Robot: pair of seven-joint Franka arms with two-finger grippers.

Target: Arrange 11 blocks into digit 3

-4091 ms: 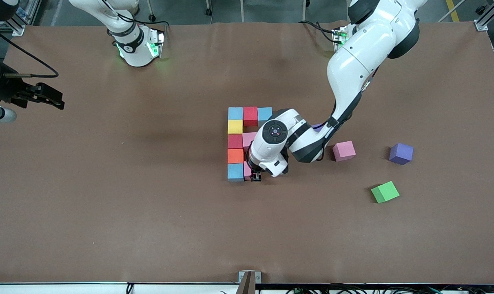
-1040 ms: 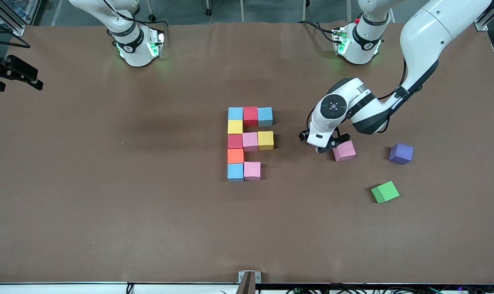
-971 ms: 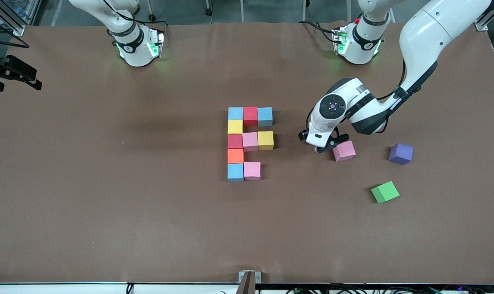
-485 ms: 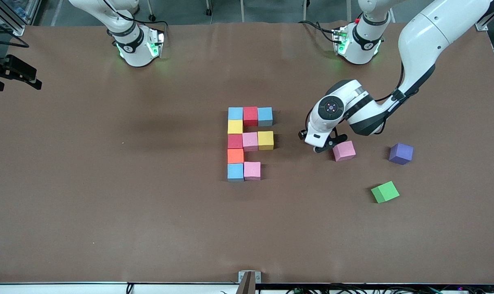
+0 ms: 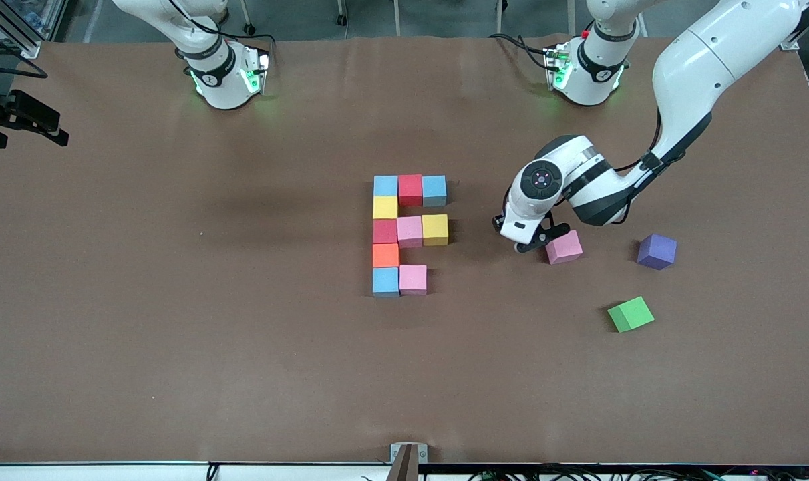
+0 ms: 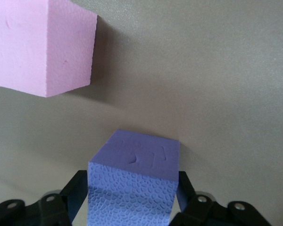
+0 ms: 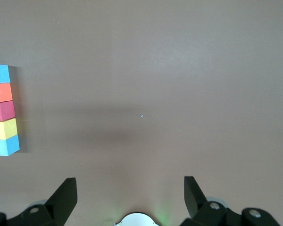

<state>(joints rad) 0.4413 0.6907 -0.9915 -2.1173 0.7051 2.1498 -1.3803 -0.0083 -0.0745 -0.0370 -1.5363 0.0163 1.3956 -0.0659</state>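
Note:
Several blocks (image 5: 409,230) lie joined in a pattern mid-table: a column of blue, yellow, red, orange and blue, with short rows branching toward the left arm's end. A loose pink block (image 5: 564,246) and a purple block (image 5: 657,251) sit apart near that end. My left gripper (image 5: 540,237) is down at the table beside the loose pink block (image 6: 40,44). In the left wrist view its fingers (image 6: 75,195) stand on both sides of another purple block (image 6: 134,181), which the wrist hides from the front camera. My right gripper (image 7: 129,193) waits open and empty over bare table.
A green cube (image 5: 630,314) lies nearer the front camera than the purple block. The right arm's hand (image 5: 40,127) hangs at the table's edge, at the right arm's end. The right wrist view catches the pattern's column (image 7: 4,110).
The left gripper's fingers are starting to close on the purple block beside the pink one. Earlier that gripper was at the pattern. The right arm has drawn back a little toward the table's edge.

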